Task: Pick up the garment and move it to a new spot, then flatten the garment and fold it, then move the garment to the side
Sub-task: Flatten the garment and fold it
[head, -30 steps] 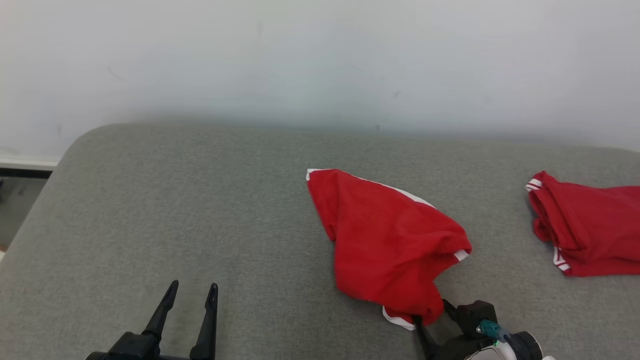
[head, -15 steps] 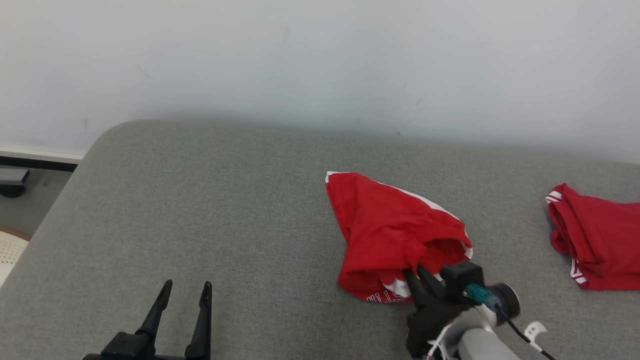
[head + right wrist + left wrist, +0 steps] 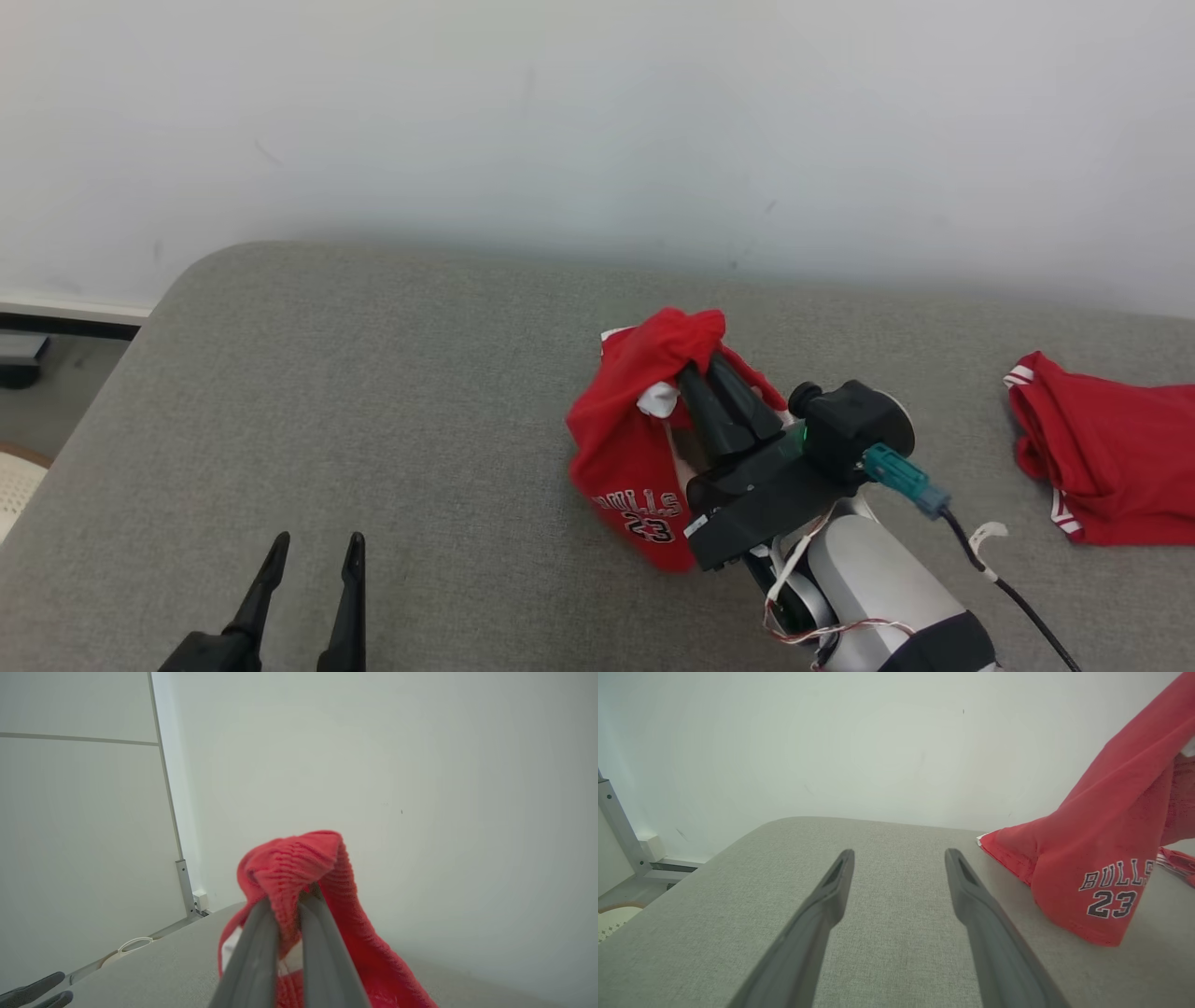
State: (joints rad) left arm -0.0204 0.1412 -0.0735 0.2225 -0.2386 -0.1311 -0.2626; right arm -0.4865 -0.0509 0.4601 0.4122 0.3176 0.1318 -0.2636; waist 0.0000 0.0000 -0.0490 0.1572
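As a grey cushion (image 3: 373, 392) fronts a white wall (image 3: 467, 112), right claw (image 3: 708, 373) clamps the jersey (image 3: 621, 448), left claw (image 3: 317, 541) gapes empty, second shirt (image 3: 1111, 448) nearby.

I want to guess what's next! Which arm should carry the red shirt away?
Right. The right fingers are shut on the red fabric Bulls jersey, partly lifted off the grey cushion. The left fingers are open, away from it.

The red garment (image 3: 616, 457) has white trim and black "BULLS 23" lettering, on a plain grey cushion (image 3: 373, 392).
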